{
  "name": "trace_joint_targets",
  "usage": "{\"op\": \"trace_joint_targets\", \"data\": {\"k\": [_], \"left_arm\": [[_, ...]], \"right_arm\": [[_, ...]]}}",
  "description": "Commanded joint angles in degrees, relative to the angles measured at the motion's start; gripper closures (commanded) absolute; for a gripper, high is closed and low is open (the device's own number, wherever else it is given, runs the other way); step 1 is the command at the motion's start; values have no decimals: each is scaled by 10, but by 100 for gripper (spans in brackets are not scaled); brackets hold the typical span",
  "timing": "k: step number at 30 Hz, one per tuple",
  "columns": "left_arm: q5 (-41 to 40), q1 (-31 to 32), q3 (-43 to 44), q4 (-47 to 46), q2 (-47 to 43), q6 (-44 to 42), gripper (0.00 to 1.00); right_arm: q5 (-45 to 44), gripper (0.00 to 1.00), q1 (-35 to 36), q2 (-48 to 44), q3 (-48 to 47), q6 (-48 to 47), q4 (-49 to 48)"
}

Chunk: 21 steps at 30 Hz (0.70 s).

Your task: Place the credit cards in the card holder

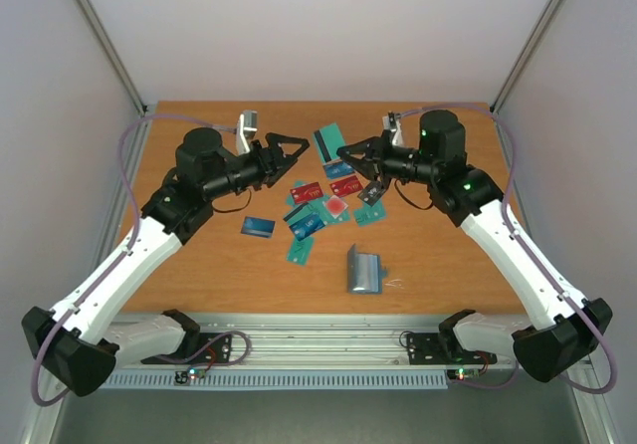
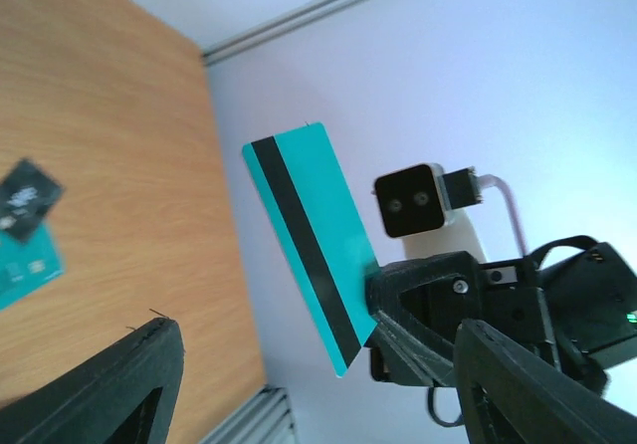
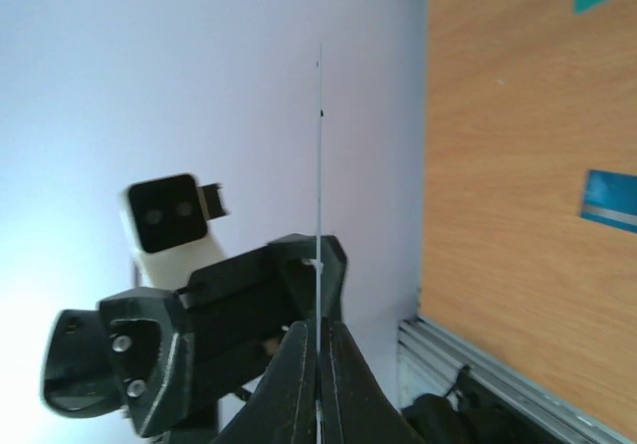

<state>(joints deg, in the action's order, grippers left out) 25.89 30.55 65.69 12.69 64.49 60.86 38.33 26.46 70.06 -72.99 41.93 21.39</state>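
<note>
My left claw (image 1: 296, 157) sits left of centre in the overhead view. Its two black fingers are spread wide and grip nothing, and the gap between them faces right, toward the other claw.

Just to its right stands the striped card (image 2: 309, 235), a thin, stiff, glossy teal rectangle with a dark band running along its length. In my left wrist view its long axis slants from upper left to lower right. In my right wrist view it is edge-on, no more than a hairline rising up the frame.

My right claw (image 1: 350, 155) is pressed together on the lower end of that card and alone carries it.

The loose cards (image 1: 309, 215), teal, red, blue and black, lie flat and scattered on the wooden table (image 1: 199, 265) below both claws in the frame.

The card holder (image 1: 363, 270) is at lower centre. It is a dull grey-blue folding piece, part open and propped on edge, almost straight down the frame from my right claw, which I judge the nearer. The card must be turned to meet a slot, which I cannot make out.
</note>
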Motion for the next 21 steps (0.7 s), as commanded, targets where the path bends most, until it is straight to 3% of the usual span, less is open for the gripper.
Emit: {"op": "trace_joint_targets", "data": {"k": [1, 7, 12, 17, 20, 21], "left_arm": [[63, -2, -14, -206, 13, 82, 27], [97, -1, -14, -309, 53, 143, 45], [104, -1, -1, -308, 72, 151, 56], [113, -1, 9, -324, 87, 153, 75], [122, -1, 18, -326, 96, 153, 97], [126, -1, 21, -326, 99, 153, 99]], "right_arm": [[-3, 99, 1, -12, -33, 51, -56], [19, 99, 2, -3, -53, 64, -68], [28, 99, 2, -1, -55, 65, -81], [40, 99, 2, 2, -59, 59, -80], [39, 99, 2, -1, -64, 47, -69], [42, 99, 2, 0, -69, 42, -62]]}}
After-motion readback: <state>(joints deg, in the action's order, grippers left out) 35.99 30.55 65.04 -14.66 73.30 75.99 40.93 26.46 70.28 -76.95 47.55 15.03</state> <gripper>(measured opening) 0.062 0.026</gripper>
